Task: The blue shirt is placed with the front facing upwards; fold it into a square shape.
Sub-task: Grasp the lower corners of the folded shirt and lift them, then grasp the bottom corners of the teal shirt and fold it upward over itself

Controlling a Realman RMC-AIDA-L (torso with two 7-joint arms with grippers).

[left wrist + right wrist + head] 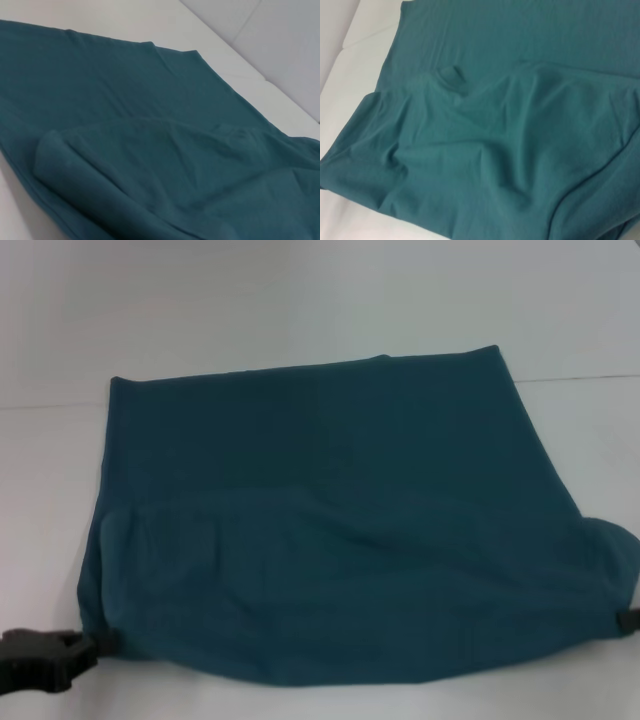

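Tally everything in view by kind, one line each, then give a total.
Shirts: 1, the blue shirt, partly folded
Grippers: 2, left gripper and right gripper, each at a near corner
Tables: 1, the white table
Total: 4

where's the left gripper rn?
Head view: the left gripper is at the near-left corner of the blue shirt, low on the white table. The right gripper sits at the near-right corner.

No readable text — blue shirt [340, 520] plain.
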